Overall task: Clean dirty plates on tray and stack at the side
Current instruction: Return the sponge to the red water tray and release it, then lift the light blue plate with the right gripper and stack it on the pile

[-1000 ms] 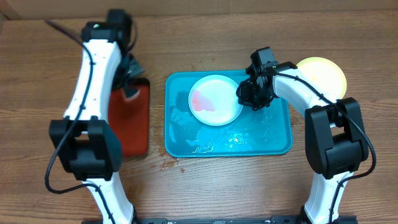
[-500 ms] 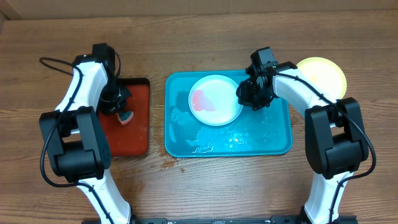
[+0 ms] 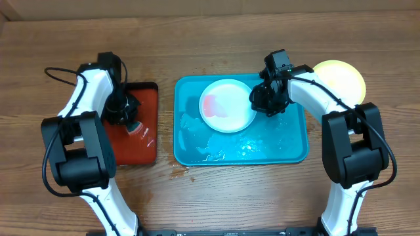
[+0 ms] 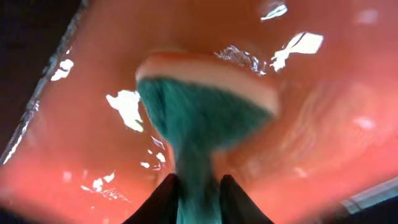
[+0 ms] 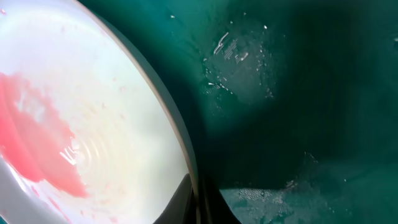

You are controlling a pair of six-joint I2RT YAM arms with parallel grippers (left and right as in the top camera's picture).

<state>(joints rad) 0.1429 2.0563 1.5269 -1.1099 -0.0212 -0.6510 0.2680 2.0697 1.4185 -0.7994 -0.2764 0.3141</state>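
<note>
The left pincer opens around sponge on red tray; right pincer clamps smeared plate by rim.

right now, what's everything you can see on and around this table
blue tray: 1, turquoise, table centre, wet
white plate: 1, white with a red smear, in the blue tray's upper half
yellow plate: 1 seen, pale yellow, on the table right of the blue tray
red tray: 1, red with a black rim, left of the blue tray
sponge: 1, green with a pale layer, on the red tray
table: 1, brown wood
left gripper: 1, black, fingers either side of the sponge
right gripper: 1, black, shut on the white plate's right rim
</note>
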